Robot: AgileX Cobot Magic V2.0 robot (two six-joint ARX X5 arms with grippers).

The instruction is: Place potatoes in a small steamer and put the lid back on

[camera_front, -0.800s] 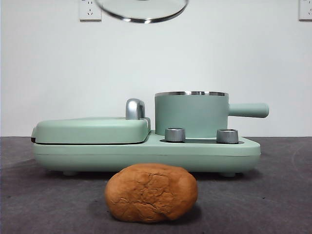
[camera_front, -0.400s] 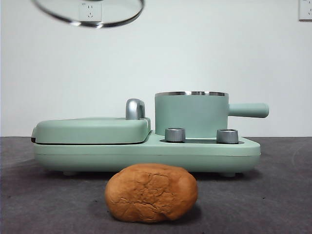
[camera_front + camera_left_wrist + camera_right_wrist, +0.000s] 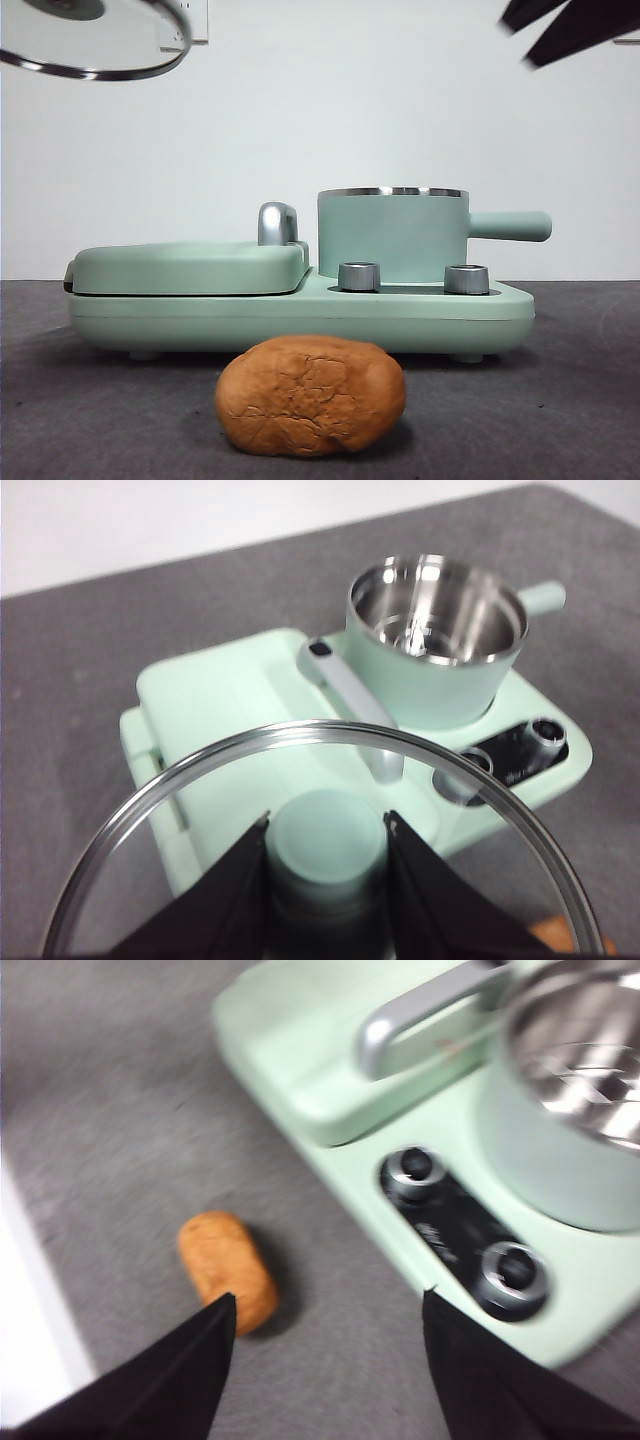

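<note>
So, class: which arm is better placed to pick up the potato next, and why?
The right. Its gripper is open and empty, with the potato on the table well below its jaws. The left gripper is busy holding the lid by its knob, high above.

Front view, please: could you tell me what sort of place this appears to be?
Probably a lab test bench, not a kitchen: a mint-green breakfast appliance on a grey felt-like tabletop, a bare white wall with sockets, and black robot jaws entering top right.

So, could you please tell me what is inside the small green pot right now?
Only bare steel shows inside the pot; the lid is off it, and its near inner wall is hidden.
</note>
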